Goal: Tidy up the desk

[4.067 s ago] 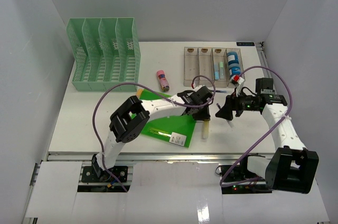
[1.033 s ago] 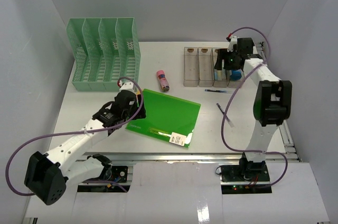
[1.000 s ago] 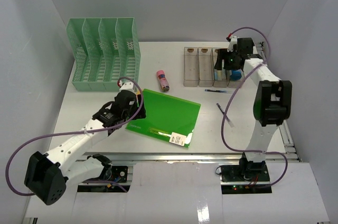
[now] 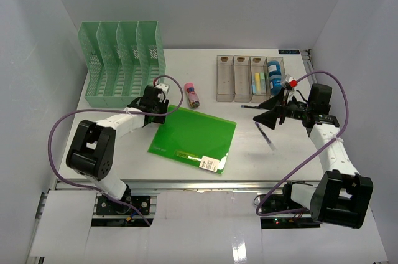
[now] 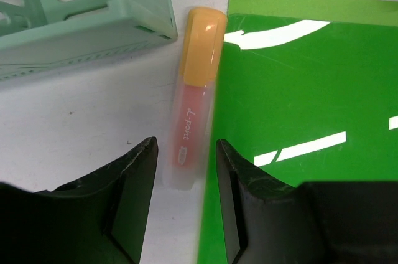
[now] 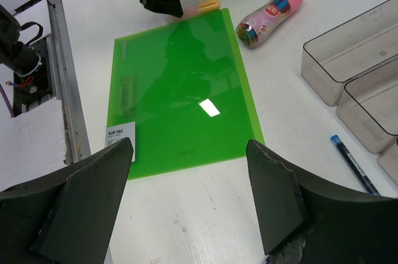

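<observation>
The desk (image 4: 112,142) is a white tabletop holding a green clip file (image 4: 194,136). My left gripper (image 4: 154,106) is at the file's far left corner, open. In the left wrist view its jaws (image 5: 185,146) straddle the near end of an orange-capped marker (image 5: 198,89) that lies flat along the file's edge (image 5: 298,89). My right gripper (image 4: 262,114) hovers open and empty over the desk's right side. In the right wrist view it (image 6: 189,146) is over bare desk, with the file ahead of it.
A green slotted file rack (image 4: 122,63) stands at the back left, close to the marker (image 5: 74,15). A clear four-compartment tray (image 4: 249,78) holds a yellow marker and blue tape. A pink tube (image 4: 191,94) and two pens (image 4: 254,107) (image 4: 268,136) lie loose.
My left gripper has moved back to the file's far left corner, over the orange marker. My right gripper has come away from the tray toward the desk's right middle.
</observation>
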Motion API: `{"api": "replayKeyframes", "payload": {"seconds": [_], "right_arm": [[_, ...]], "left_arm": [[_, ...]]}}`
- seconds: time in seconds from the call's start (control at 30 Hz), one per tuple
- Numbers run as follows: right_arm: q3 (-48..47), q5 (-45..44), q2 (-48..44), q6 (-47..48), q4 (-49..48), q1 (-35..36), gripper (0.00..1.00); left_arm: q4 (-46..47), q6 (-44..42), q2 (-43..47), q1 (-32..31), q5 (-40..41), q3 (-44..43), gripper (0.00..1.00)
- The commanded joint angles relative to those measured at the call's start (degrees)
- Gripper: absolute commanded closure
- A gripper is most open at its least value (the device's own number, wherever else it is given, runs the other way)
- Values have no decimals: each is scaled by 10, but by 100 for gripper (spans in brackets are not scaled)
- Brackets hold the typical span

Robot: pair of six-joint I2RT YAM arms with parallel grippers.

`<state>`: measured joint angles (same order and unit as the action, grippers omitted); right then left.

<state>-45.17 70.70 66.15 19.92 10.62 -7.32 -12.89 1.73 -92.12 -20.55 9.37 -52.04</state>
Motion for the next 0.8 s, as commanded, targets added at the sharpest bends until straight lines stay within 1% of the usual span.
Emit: {"api": "replayKeyframes", "payload": {"seconds": [0.0, 0.13, 0.2, 0.3, 0.43, 0.57, 0.63, 0.73, 0.77], "right_arm": [[1, 32, 2, -4, -20, -5, 20], [0, 38, 11, -6, -20, -7, 20], [0, 39, 11, -6, -20, -8, 20], [1, 41, 11, -7, -20, -12, 20], [1, 46, 10, -7, -20, -14, 21], [1, 47, 8, -7, -20, -15, 21], [1, 47, 9, -7, -20, -16, 21], [0, 52, 11, -11, -20, -16, 22], [-1, 54, 11, -12, -18, -16, 22]], "left_arm": [[26, -16, -16, 5, -20, -10, 47], [30, -16, -28, 9, -20, -6, 48], [30, -33, -36, 12, -24, -5, 51], [28, -33, -40, 12, -28, -3, 56], [25, -30, -37, 13, -30, 7, 59], [15, -27, -22, 13, -33, 10, 70], [7, -24, -10, 13, -45, 7, 78], [-6, -22, 22, 12, -72, 1, 82], [-10, -12, 43, 13, -94, 1, 83]]}}
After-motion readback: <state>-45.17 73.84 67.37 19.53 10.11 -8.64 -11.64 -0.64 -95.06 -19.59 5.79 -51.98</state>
